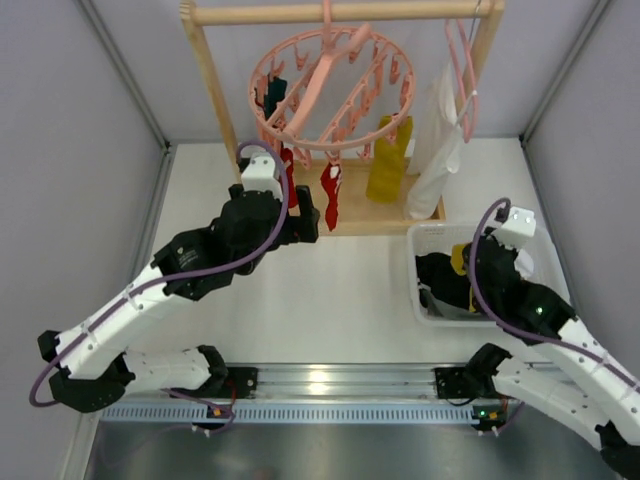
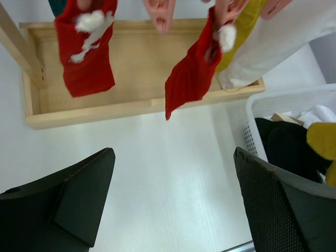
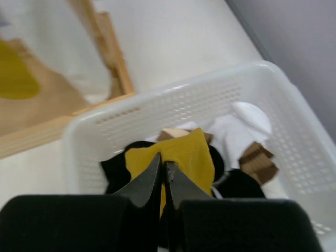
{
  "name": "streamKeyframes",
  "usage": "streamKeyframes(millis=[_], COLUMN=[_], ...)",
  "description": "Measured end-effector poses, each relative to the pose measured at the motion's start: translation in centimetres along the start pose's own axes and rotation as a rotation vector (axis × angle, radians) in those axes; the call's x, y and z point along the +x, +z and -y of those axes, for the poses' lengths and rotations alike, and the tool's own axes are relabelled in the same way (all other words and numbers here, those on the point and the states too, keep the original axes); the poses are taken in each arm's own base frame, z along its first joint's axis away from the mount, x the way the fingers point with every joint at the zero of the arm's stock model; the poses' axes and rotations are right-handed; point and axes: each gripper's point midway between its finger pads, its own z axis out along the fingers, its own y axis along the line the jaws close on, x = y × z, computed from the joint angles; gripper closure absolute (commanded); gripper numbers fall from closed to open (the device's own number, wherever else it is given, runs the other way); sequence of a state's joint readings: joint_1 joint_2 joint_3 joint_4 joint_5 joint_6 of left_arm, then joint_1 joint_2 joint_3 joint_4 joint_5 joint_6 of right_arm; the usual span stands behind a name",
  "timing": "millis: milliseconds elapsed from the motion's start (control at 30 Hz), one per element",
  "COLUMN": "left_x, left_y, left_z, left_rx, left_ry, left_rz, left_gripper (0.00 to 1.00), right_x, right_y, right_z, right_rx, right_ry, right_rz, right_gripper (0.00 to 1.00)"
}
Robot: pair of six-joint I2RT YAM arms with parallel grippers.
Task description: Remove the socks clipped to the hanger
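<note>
The round pink hanger [image 1: 325, 85] hangs from a wooden rack. Two red socks with white marks [image 1: 288, 170] [image 1: 331, 195], a yellow sock [image 1: 388, 160] and a dark teal sock [image 1: 270, 95] are clipped to it. My left gripper [image 1: 305, 218] is open and empty just below and in front of the red socks; in the left wrist view they hang above its fingers [image 2: 86, 50] [image 2: 191, 79]. My right gripper [image 3: 164, 169] is shut on a mustard-yellow sock [image 3: 189, 152] and holds it over the white basket [image 3: 173, 100].
The basket [image 1: 425, 300] at the right holds dark, white and brown items. A large white cloth [image 1: 437, 145] on a plain pink hanger [image 1: 462, 70] hangs at the rack's right. The rack's wooden base tray [image 2: 131, 107] lies under the socks.
</note>
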State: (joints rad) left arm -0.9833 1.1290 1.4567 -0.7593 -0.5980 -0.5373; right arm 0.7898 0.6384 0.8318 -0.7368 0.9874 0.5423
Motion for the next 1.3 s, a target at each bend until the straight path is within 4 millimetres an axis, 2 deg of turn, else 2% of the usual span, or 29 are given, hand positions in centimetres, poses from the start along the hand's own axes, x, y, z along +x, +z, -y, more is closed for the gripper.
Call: streamKeyframes(millis=[133,167,200,233,267,300,400,600,667,800,933,1033,1133,1200,1300], left_x=[1.7,2.0,2.2,2.4,2.4,2.4,2.6,4.0,4.5,4.7,3.9,3.5,3.8,4.0,4.1], left_y=[-0.8,-1.1,-1.4,-1.8,-2.2,-2.6,-3.3,-3.4,-3.3,-3.6,-4.2,-4.7,-4.9,-5.0,-5.1], left_z=[-1.6,-2.1,-2.6,-3.2,-3.7,-4.3,-5.7,-7.6,-8.3,-9.8,-10.8,-11.3,-11.9,-12.2,-12.4], left_rx=[-0.010,-0.013,-0.017,-0.024,-0.033,-0.046,-0.082,-0.150,-0.180,-0.235,-0.271,-0.287,-0.300,-0.306,-0.307], left_ry=[0.008,0.011,0.011,0.012,0.012,0.013,0.023,0.084,0.104,0.111,0.084,0.061,0.051,0.051,0.051], left_rz=[-0.014,-0.016,-0.013,-0.010,-0.005,0.001,0.006,-0.025,-0.029,-0.007,0.037,0.063,0.073,0.076,0.076], left_gripper=[0.02,0.01,0.01,0.01,0.01,0.01,0.01,0.01,0.01,0.01,0.01,0.01,0.01,0.01,0.01], right_x=[1.2,1.4,1.5,1.5,1.5,1.5,1.5,1.1,0.5,-1.1,1.0,2.4,3.9,4.6,4.9], right_y=[3.4,4.0,4.5,4.8,5.1,5.3,5.7,5.9,5.8,4.6,1.3,-1.2,-1.1,0.1,2.4], right_z=[4.6,5.9,6.7,7.3,7.8,8.1,7.4,3.9,1.1,-6.7,-14.2,-19.3,-21.9,-22.9,-23.3], right_rx=[0.223,0.273,0.300,0.322,0.334,0.336,0.288,0.088,-0.063,-0.473,-0.761,-0.883,-0.878,-0.825,-0.729], right_ry=[-0.018,-0.013,0.001,0.019,0.040,0.051,0.070,0.094,0.122,0.192,0.114,0.030,-0.036,-0.072,-0.109], right_rz=[-0.093,-0.116,-0.129,-0.134,-0.137,-0.137,-0.145,-0.160,-0.158,-0.111,-0.129,-0.114,-0.090,-0.074,-0.046], right_gripper=[1.00,0.95,0.86,0.26,0.04,0.01,0.01,0.00,0.01,0.01,0.01,0.00,0.01,0.01,0.07])
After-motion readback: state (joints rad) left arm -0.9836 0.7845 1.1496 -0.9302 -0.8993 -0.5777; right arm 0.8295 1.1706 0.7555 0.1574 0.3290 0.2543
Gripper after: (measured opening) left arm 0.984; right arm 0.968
